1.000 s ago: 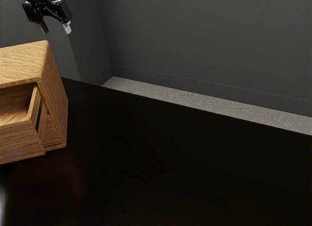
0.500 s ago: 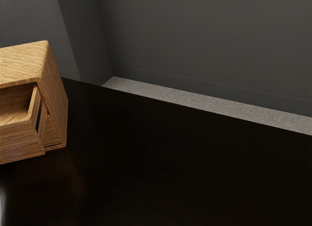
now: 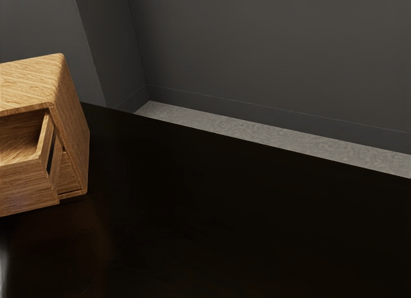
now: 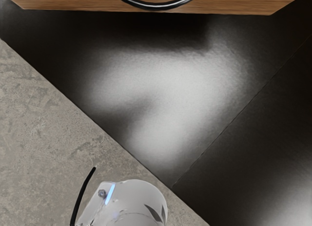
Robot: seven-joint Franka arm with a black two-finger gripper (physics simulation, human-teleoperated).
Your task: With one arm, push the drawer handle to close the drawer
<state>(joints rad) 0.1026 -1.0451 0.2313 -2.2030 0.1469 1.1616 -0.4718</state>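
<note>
At the exterior view's left, the wooden cabinet (image 3: 72, 128) stands on the dark table, with its upper drawer (image 3: 26, 182) pulled out and the inside of the drawer exposed from above. In the wrist view, the black curved handle (image 4: 158, 7) bows out from a wooden front (image 4: 239, 4). A stretch of bare table lies between that front and the robot's own base. I see no contact with the handle.
The dark table (image 3: 237, 214) reaches from the cabinet toward the exterior view's right, with pale floor (image 3: 257, 134) and grey walls beyond its edge. The wrist view has the white robot base (image 4: 134, 206) beside the table's edge, over grey floor (image 4: 44, 119).
My hand has moved out of the exterior view's upper left, where it hung above the cabinet a second ago. Cabinet and drawer have stayed as they were.
</note>
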